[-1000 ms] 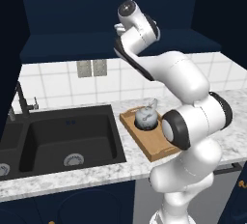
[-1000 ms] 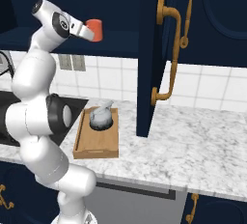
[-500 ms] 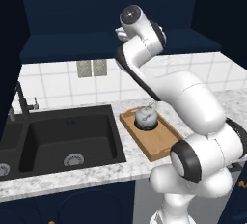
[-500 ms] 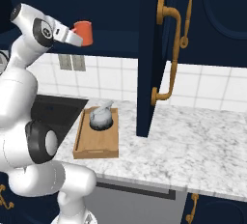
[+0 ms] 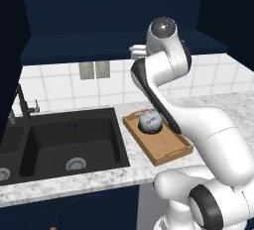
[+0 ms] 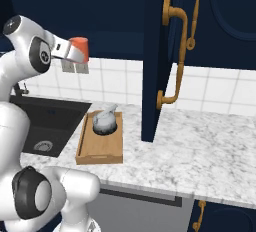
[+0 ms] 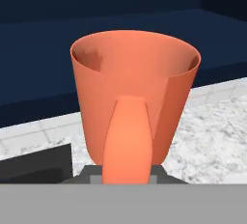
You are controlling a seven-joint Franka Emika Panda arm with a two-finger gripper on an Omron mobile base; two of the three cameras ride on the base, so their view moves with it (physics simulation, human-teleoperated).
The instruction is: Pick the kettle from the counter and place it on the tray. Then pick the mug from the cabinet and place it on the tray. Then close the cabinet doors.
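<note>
On the left, a black sink (image 5: 69, 144) sits low in the counter (image 6: 210, 151), which is white and grey like speckled stone. A thin dark tap (image 5: 25, 106) stands at the back of the sink, on its left side. Behind it the wall has white tiles with a grey outlet plate (image 5: 94, 69).

Just to the right of the sink lies the tray (image 5: 163, 152), flat and light brown with a low rim. The kettle (image 5: 150, 121) sits on the end of the tray nearer the wall. It is small, round and grey, and its short spout shows in the right base view (image 6: 105, 121).

The white robot arm bends up high above the sink and tray. At its tip, the gripper (image 6: 75, 55) holds the mug (image 6: 78, 48) up in the air, well above the counter. The mug is orange-red. In the hand view the mug (image 7: 135, 107) is very close, with its open top facing up and its handle down the middle. The jaws are pinching the mug.

Farther right, one of the cabinet doors (image 6: 160, 56) stands open, sticking out over the counter. It is tall and dark blue with a curved gold handle (image 6: 172, 61). Beside it, the cabinet (image 6: 100, 6) is dark inside.
</note>
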